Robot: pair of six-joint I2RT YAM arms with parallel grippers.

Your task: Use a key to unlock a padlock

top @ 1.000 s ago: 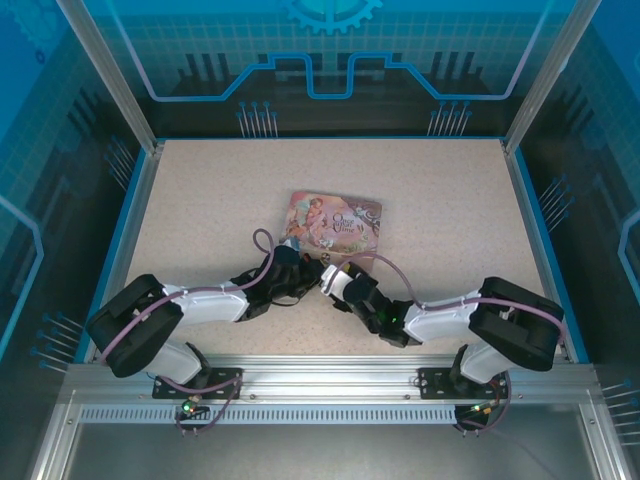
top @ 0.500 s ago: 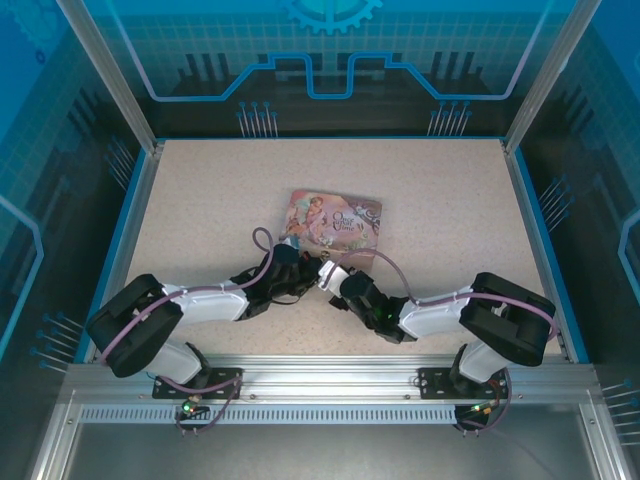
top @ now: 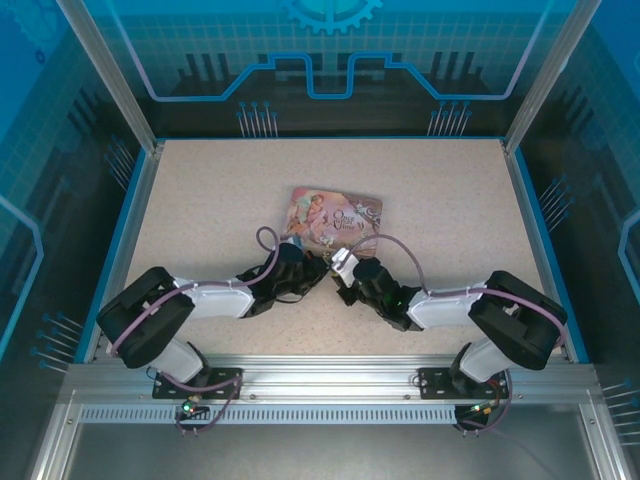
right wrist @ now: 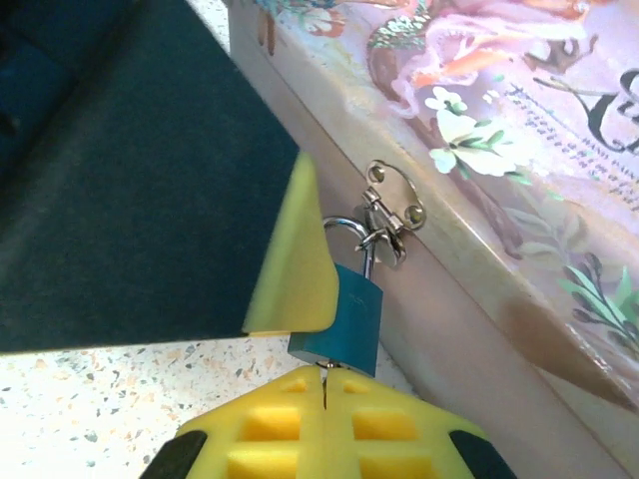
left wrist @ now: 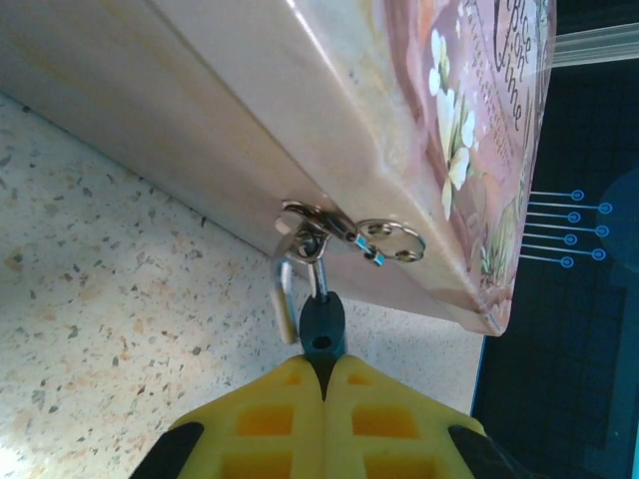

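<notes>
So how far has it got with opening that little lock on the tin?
Done: the key sits at the base of the teal padlock, pinched in the right gripper. In hand: the left gripper is shut on the padlock's side, steadying it. Left: the shackle is hooked through the clasp of the tin, and I can't tell whether it has released.

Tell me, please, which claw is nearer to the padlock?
Left. The left claw is clamped on the padlock from its side; the right claw sits just beneath its base, pinching the key.
</notes>
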